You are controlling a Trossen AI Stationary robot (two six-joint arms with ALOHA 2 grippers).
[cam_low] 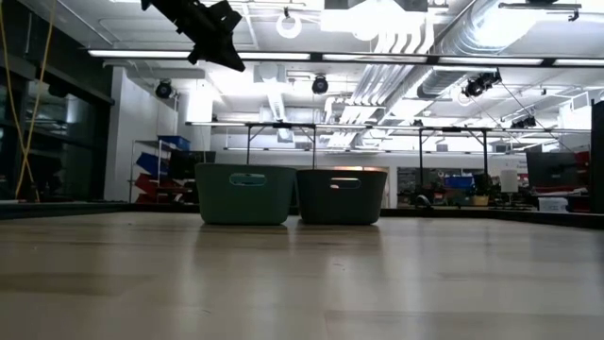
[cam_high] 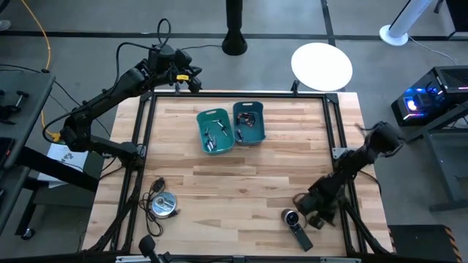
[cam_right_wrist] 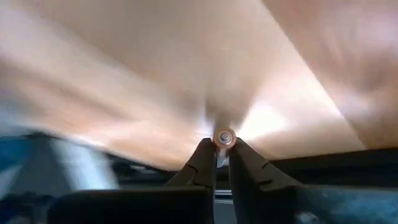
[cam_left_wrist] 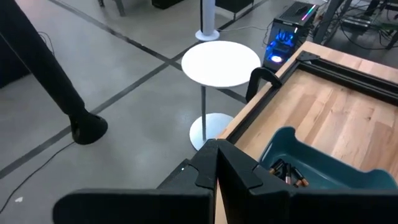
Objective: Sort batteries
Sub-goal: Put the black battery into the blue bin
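Two teal bins stand side by side at the table's far middle, the left bin [cam_high: 215, 131] [cam_low: 245, 194] and the right bin [cam_high: 248, 122] [cam_low: 342, 195]. Both hold several small batteries [cam_high: 246, 119], which also show in the left wrist view [cam_left_wrist: 290, 174]. My left gripper [cam_high: 191, 79] [cam_left_wrist: 216, 163] hovers shut and empty over the table's far left corner. My right gripper [cam_high: 303, 207] [cam_right_wrist: 222, 149] is near the table's near right corner, shut on one battery [cam_right_wrist: 223, 137]. My right gripper pinches one small battery between its two fingertips [cam_right_wrist: 205, 152]. The battery's round metallic end [cam_right_wrist: 223, 137] faces the wrist camera and sits just at the fingers' free ends. The view is blurred, so I cannot tell whether the battery is clear of the table.
A black rectangular gadget with a round lens [cam_high: 296, 226] lies just beside my right gripper at the near right. A round silver disc with a black cable [cam_high: 162, 204] lies near left. Bare wood [cam_high: 241, 183] spreads between them. A white round side table [cam_high: 322, 66] stands beyond the far edge.
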